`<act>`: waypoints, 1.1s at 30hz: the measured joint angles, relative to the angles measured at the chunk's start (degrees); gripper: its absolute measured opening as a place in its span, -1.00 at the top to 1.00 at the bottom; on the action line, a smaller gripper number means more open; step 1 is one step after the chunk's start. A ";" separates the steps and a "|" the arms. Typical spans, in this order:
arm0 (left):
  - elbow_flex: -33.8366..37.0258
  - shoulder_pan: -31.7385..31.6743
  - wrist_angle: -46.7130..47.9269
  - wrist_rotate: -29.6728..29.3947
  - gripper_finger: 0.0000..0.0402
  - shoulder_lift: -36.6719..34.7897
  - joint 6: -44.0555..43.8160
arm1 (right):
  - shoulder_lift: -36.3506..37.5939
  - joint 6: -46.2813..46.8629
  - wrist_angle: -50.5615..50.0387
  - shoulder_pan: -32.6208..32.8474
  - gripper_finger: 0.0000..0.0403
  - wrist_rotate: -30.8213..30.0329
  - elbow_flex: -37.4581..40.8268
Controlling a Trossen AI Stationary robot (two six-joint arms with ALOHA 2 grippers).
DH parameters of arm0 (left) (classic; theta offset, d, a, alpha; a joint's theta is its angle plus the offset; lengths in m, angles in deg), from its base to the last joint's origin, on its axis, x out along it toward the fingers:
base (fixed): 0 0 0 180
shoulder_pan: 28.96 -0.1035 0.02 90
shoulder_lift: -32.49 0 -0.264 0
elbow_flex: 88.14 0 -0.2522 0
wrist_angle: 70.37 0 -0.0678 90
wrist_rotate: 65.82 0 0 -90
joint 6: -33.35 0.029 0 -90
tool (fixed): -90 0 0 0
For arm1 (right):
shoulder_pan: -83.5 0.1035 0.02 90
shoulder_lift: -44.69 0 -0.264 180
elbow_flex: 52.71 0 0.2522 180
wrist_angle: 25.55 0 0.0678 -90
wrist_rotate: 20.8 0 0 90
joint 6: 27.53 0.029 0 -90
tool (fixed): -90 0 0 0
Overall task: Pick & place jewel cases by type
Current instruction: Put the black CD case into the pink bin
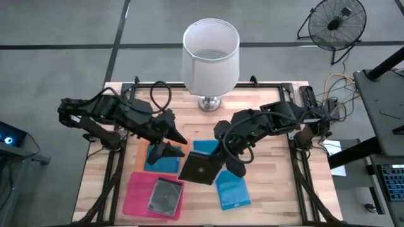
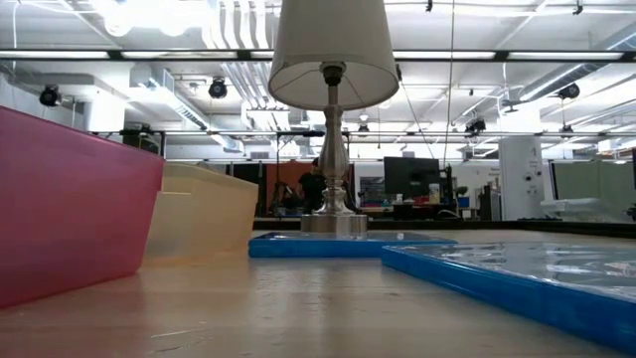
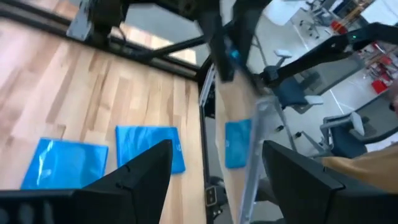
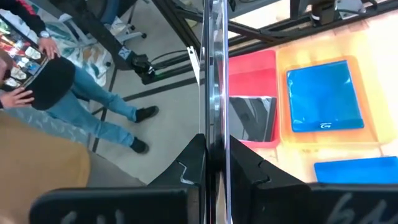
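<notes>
My right gripper [image 1: 219,162] is shut on a dark jewel case [image 1: 201,169] held above the table's middle. My left gripper [image 3: 217,180] is open; the case's thin edge [image 3: 249,162] shows between its fingers. A blue jewel case [image 1: 163,162] lies flat in the orange bin [image 4: 283,87]. Two more blue cases [image 1: 205,147] [image 1: 232,191] lie flat on the wood. Another dark case [image 1: 165,195] lies flat in the pink bin [image 1: 136,195]. My right gripper pinches the dark case's two flat faces [image 4: 214,140] between its two fingers, at the edge nearest the wrist. The case runs on ahead of the fingers, tilted and lifted clear of the table. My left gripper: I cannot tell whether either finger touches the case.
A table lamp with a white shade [image 1: 210,57] stands at the far middle of the table. In the low view the pink bin [image 2: 60,199] and orange bin [image 2: 204,214] rise at the left. A person [image 4: 68,93] stands beyond the table.
</notes>
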 joint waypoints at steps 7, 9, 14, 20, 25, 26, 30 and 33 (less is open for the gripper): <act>4.96 1.84 -1.90 1.48 -0.16 -0.18 -2.50 | 0.37 -0.65 -0.49 -0.06 0.88 -2.01 0.00; 6.22 2.71 -4.16 1.49 -0.16 -0.18 -2.53 | 0.60 -0.67 -0.45 -0.06 0.88 -1.98 0.00; 8.57 4.23 -9.39 1.64 -0.16 -0.18 -3.62 | 0.76 -0.63 0.54 -0.04 0.88 -3.28 0.00; 9.47 5.04 -9.26 -3.21 -0.16 0.00 -5.74 | 0.66 -0.15 0.85 -0.13 0.88 -3.46 -0.02; 9.46 5.13 -7.62 -11.30 -0.16 -0.05 -7.33 | 0.62 0.46 0.93 -0.23 0.88 -3.25 -0.02; 9.46 5.11 -7.62 -11.36 -0.16 -0.05 -7.35 | 0.57 0.50 0.88 -0.24 0.88 -3.39 -0.02; 9.46 5.33 -7.92 -11.39 -0.16 0.06 -7.35 | 0.56 0.66 0.91 -0.13 0.88 -3.40 -0.02; 9.46 5.42 -7.83 -11.52 -0.16 0.06 -7.33 | 0.55 0.62 0.84 -0.15 0.88 -3.21 -0.02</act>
